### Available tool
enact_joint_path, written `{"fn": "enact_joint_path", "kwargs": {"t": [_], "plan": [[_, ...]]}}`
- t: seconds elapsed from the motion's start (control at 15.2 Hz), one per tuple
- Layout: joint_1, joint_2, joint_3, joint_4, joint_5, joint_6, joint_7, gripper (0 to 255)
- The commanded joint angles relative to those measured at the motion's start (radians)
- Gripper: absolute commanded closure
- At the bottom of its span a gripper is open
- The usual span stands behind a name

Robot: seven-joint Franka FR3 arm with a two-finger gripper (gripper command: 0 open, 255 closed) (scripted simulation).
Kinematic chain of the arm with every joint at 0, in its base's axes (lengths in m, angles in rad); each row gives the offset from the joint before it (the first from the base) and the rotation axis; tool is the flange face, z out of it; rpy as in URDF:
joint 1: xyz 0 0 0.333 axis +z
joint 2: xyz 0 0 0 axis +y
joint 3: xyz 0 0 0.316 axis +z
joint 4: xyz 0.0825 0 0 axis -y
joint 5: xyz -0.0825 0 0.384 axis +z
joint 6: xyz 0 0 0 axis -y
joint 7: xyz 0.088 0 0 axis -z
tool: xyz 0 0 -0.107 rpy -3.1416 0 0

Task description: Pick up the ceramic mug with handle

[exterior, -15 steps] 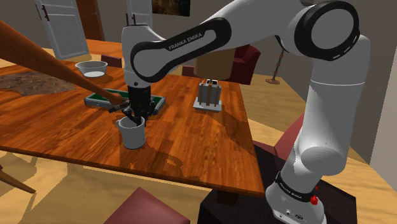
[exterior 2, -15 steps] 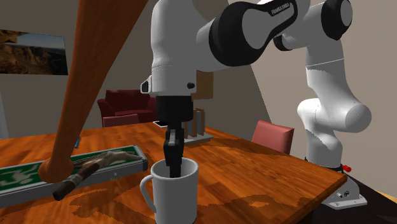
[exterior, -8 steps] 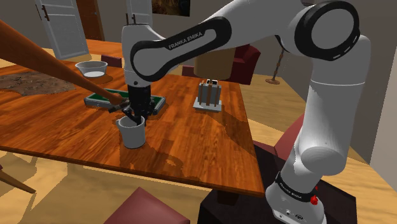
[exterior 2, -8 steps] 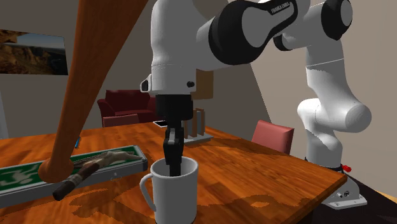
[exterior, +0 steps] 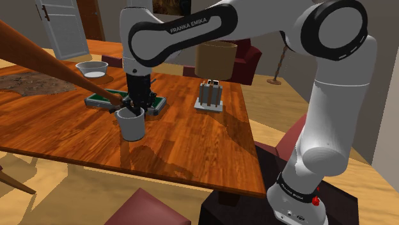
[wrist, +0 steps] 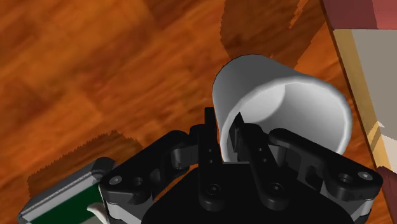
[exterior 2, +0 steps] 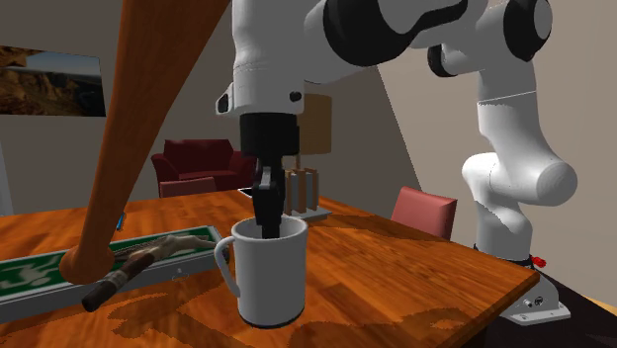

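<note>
The plain white cylindrical mug with a loop handle (exterior 2: 267, 282) hangs upright, mouth up, directly below the all-black two-finger hand (exterior 2: 265, 213), with its long axis in line with the fingers. The hand pinches the mug's wall at the rim, one finger inside and one outside. The mug is over the brown wooden tabletop (exterior: 192, 140), apparently just clear of it, near a shallow green tray (exterior 2: 30, 267). Its inside looks empty. A straight upward lift seems the natural next move.
</note>
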Motion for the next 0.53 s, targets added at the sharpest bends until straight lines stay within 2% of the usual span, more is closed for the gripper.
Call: {"fn": "enact_joint_path", "kwargs": {"t": [0.0,0.46], "plan": [[-0.001,-0.008,0.001,0.019,0.003,-0.026,-0.001,255],[-0.001,-0.019,0.002,0.075,0.008,-0.092,-0.001,255]]}}
